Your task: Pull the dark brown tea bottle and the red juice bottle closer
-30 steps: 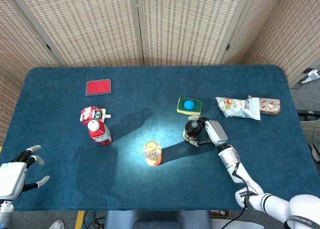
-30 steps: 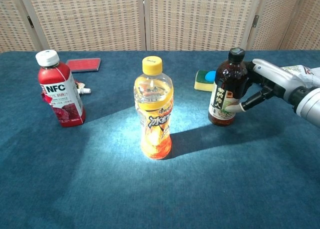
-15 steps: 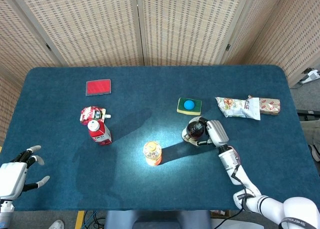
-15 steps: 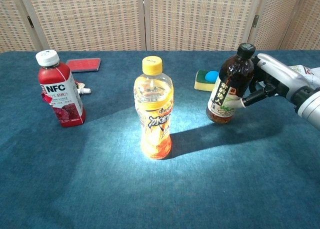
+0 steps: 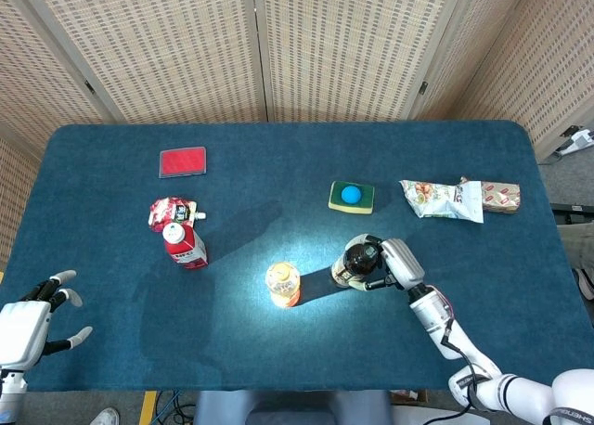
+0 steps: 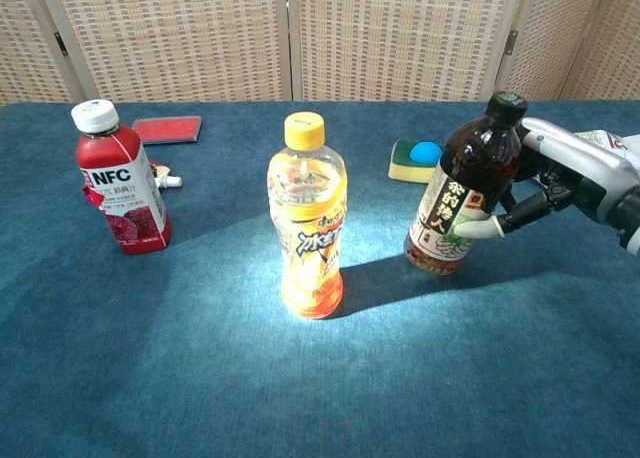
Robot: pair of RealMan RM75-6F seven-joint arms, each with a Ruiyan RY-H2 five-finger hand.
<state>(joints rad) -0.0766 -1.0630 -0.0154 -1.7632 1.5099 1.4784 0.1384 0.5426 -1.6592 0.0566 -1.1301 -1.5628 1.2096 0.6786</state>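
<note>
Right now the dark brown tea bottle [image 6: 467,185] is at the right of the chest view, tilted with its black cap leaning to the right. The right hand [image 6: 560,178] holds it, with fingers [image 6: 478,227] wrapped around its label side. Just left of it stands the orange bottle [image 6: 308,218] with a yellow cap, in the middle of the frame. The red juice bottle [image 6: 120,177] stands upright far off at the left side, on the blue table [image 6: 200,378]. Behind it lies a flat red card [image 6: 167,129]. A yellow sponge [image 6: 409,162] with a blue ball on it sits behind the tea bottle. In the head view, the left hand [image 5: 32,317] waits at the lower left corner, holding nothing, fingers spread apart.
</note>
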